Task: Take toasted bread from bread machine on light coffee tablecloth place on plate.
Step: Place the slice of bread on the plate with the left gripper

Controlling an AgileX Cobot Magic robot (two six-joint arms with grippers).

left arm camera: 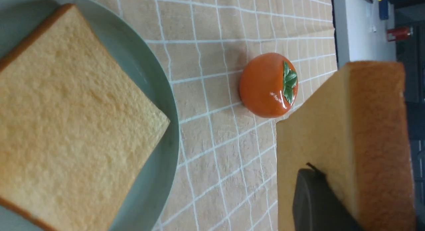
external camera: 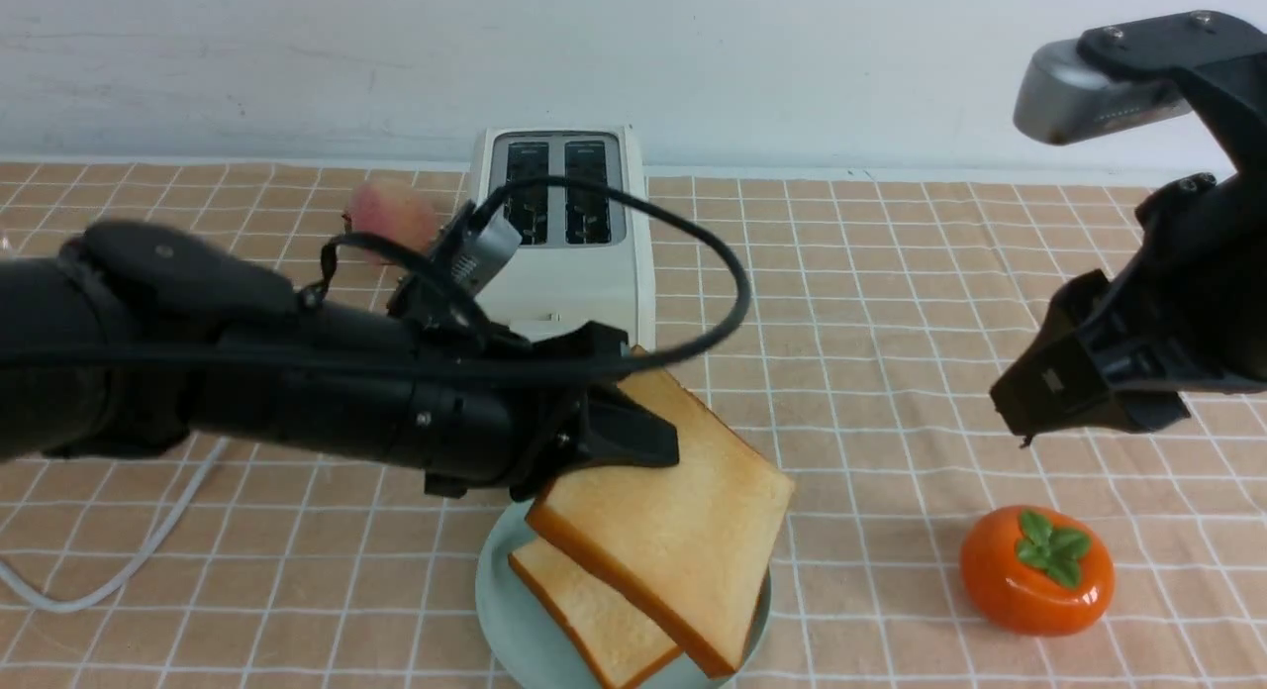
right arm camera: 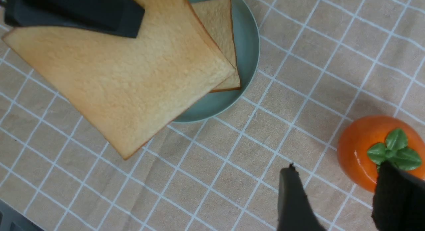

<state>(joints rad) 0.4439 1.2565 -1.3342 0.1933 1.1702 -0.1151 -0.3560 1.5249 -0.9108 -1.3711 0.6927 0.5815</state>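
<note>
My left gripper [external camera: 643,427] is shut on one slice of toasted bread [external camera: 683,511], which it holds tilted just above the plate [external camera: 492,595]. In the left wrist view one black finger [left arm camera: 315,201] presses the slice's face [left arm camera: 308,141]. A second slice [external camera: 594,620] lies flat on the pale blue-green plate [left arm camera: 159,91], partly under the held one. The cream bread machine [external camera: 579,273] stands behind on the checked tablecloth [external camera: 891,273], with both slots empty. Off to the right, my right gripper [external camera: 1029,417] hangs open and empty above the cloth.
An orange persimmon figure [external camera: 1036,568] sits on the cloth right of the plate, directly under my right gripper's fingers [right arm camera: 292,197]. A pinkish fruit [external camera: 391,219] lies left of the toaster. The white cord [external camera: 129,560] trails at the left. A white wall bounds the back.
</note>
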